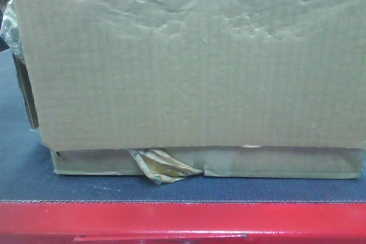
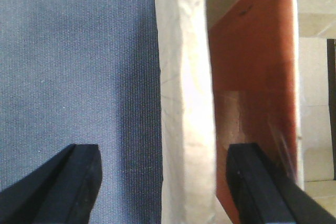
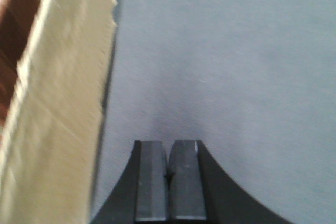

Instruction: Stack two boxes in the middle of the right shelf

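Observation:
In the front view a large cardboard box sits on a flatter cardboard box on a blue mat; no gripper shows there. In the left wrist view my left gripper is open. Its jaws stand either side of a pale cardboard wall, one over the mat and one over the brown surface beside the wall. In the right wrist view my right gripper is shut and empty over the mat, just right of a cardboard box side.
The blue mat ends at a red shelf edge in front. A crumpled strip of tape hangs from the lower box. Open mat lies right of the right gripper.

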Action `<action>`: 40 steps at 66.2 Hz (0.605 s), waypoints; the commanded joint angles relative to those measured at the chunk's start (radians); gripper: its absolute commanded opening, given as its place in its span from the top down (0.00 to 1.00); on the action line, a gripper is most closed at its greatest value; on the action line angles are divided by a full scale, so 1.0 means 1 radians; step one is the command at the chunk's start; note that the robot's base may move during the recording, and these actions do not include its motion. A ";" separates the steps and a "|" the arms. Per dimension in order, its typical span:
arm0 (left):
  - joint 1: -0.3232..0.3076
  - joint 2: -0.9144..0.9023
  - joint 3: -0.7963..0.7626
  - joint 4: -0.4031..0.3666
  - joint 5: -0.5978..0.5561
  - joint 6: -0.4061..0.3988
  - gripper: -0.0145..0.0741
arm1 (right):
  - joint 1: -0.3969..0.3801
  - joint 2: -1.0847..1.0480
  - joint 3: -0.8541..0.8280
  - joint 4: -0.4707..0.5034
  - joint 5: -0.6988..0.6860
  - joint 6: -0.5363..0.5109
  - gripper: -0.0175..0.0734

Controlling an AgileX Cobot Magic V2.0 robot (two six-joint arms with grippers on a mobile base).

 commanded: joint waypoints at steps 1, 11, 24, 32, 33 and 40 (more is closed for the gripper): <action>0.001 -0.008 -0.002 -0.001 -0.004 0.000 0.39 | -0.006 0.081 -0.071 0.040 0.051 0.008 0.99; 0.001 -0.008 -0.002 -0.001 -0.004 0.000 0.39 | -0.004 0.228 -0.249 0.042 0.174 0.063 0.98; 0.001 -0.008 -0.002 -0.001 -0.004 0.000 0.39 | 0.075 0.369 -0.455 0.005 0.229 0.170 0.98; 0.001 -0.008 -0.002 -0.001 -0.004 0.000 0.39 | 0.172 0.436 -0.555 -0.053 0.274 0.200 0.98; 0.001 -0.008 -0.002 0.001 -0.004 0.000 0.39 | 0.182 0.445 -0.568 -0.060 0.283 0.200 0.98; 0.001 -0.008 -0.002 0.001 -0.004 0.000 0.39 | 0.222 0.512 -0.650 -0.071 0.309 0.200 0.98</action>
